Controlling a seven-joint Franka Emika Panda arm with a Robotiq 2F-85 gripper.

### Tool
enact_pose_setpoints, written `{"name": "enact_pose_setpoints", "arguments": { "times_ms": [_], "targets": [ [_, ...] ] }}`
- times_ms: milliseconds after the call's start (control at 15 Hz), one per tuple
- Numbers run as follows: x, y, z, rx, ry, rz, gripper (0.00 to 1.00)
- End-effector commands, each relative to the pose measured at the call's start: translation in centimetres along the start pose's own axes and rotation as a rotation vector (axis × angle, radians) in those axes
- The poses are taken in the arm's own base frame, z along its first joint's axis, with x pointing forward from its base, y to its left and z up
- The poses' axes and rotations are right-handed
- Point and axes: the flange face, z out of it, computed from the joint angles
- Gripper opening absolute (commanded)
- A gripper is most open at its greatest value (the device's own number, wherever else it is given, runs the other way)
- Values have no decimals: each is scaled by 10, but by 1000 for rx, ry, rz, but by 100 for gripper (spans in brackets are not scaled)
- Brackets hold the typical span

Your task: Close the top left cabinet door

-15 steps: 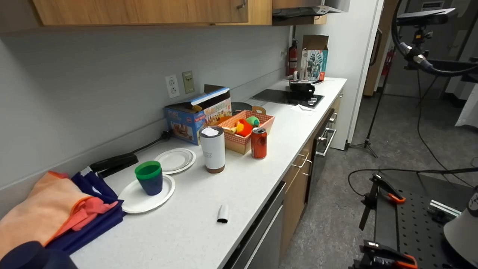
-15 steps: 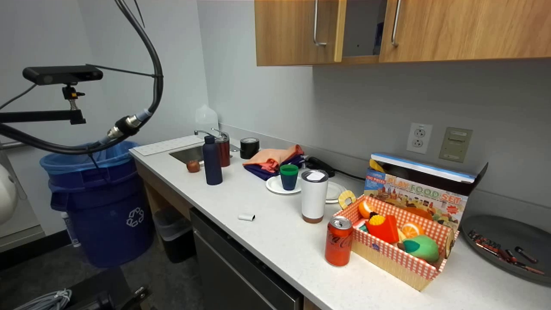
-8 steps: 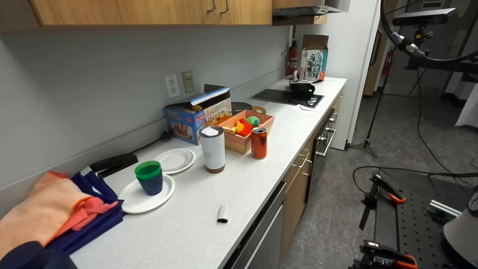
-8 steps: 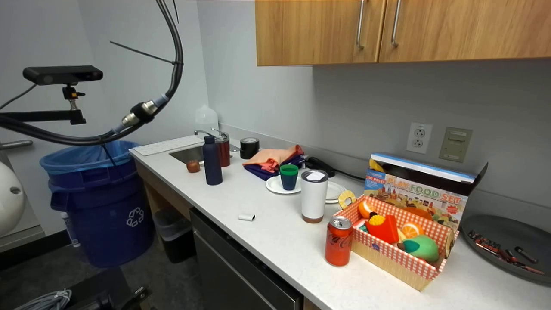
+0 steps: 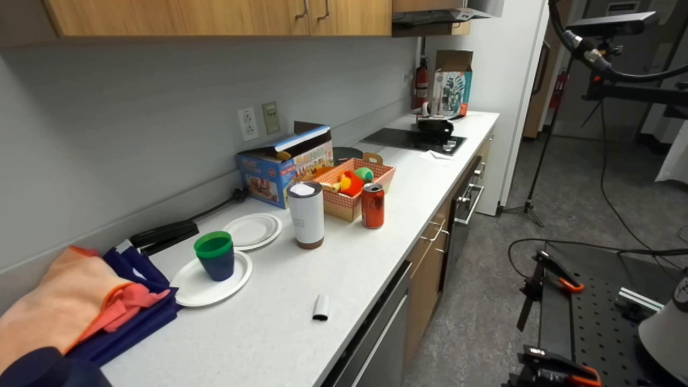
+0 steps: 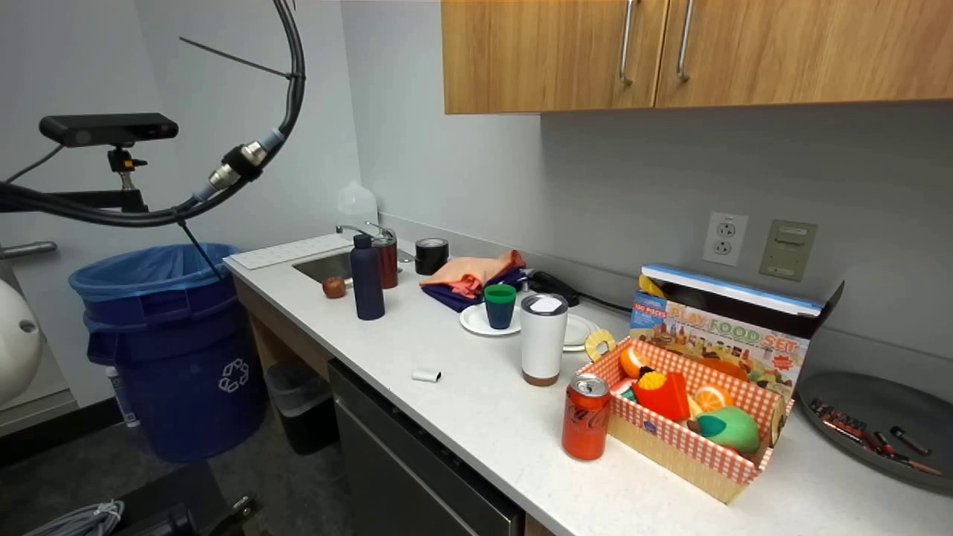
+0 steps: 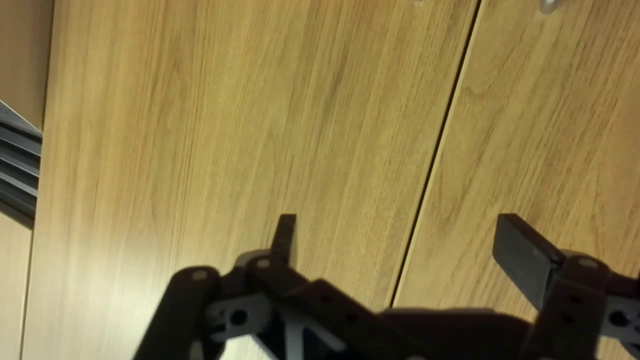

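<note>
In the wrist view the claw (image 7: 400, 237) spreads wide before two wooden panels (image 7: 225, 125), holding nothing, a thin seam (image 7: 430, 167) passing between its sides; whether it touches the wood cannot be told. Above the back edge of the surface (image 6: 476, 402), the top left cabinet door (image 6: 536, 59), ajar a second ago, now lines up with the neighboring door (image 6: 811, 59), one silver handle (image 6: 626, 45) on each. A thick black cable (image 6: 295, 97) has shifted as well, while the goods below keep their places. Nearest on the surface sit one gingham basket (image 6: 670, 450), one red can (image 6: 586, 420) on its front-edge side, and, at the back edge, one dark round tray (image 6: 886, 398) and one toy box (image 6: 722, 327). Beyond come one white tumbler (image 6: 542, 342), at least two white plates (image 6: 470, 320), one stack of green and blue cups (image 6: 499, 311) and, near the front edge, one white tube (image 6: 426, 376). Farther on, one heap of cloth (image 6: 469, 274) lies by the back edge and one navy bottle (image 6: 367, 283) nearer the front. One sink (image 6: 327, 268) is set in the far end, one pale jug (image 6: 357, 210) stands in the far back corner; one blue bin (image 6: 171, 365) and one black bin (image 6: 301, 417) stand lower, near the far front corner.
</note>
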Motion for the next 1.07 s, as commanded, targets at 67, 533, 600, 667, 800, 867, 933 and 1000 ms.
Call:
{"name": "enact_pose_setpoints", "arguments": {
  "times_ms": [67, 533, 600, 667, 800, 867, 933, 1000],
  "targets": [
    [18, 11, -23, 19, -113, -25, 100],
    [34, 28, -72, 97, -241, 108, 100],
    [33, 29, -77, 111, -265, 125, 100],
    [31, 30, -81, 130, -298, 142, 100],
    [26, 30, -88, 159, -355, 171, 100],
    [24, 30, -91, 174, -385, 189, 100],
    [21, 31, -94, 183, -408, 204, 100],
    [20, 31, -96, 190, -425, 220, 100]
  ]
}}
